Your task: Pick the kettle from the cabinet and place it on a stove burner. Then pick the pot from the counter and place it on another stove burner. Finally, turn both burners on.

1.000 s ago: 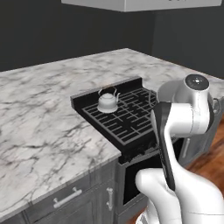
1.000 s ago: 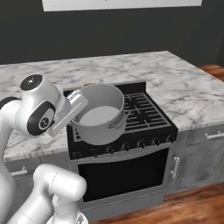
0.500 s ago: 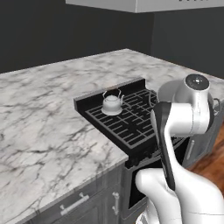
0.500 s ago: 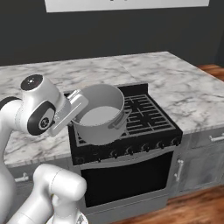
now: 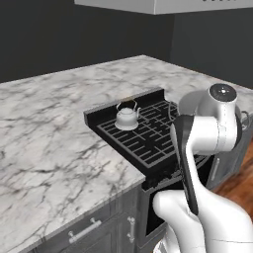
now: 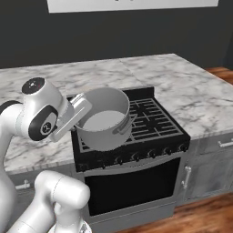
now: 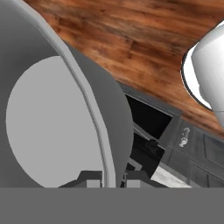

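The 2 fingers (image 7: 92, 176) are pinched shut on the rim of the pot (image 6: 107, 119), 1 inside the wall and 1 outside. The gripper (image 7: 109, 177) holds the pot tilted above the front left part of the stove (image 6: 150, 125), its open mouth turned up and toward the arm. The kettle (image 5: 127, 115) sits upright on the stove's back left burner, apart from the pot. Marble counter (image 5: 54, 133) lies on both sides of the stove.

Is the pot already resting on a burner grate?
No. The pot hangs tilted above the stove burners, its rim pinched by the gripper.
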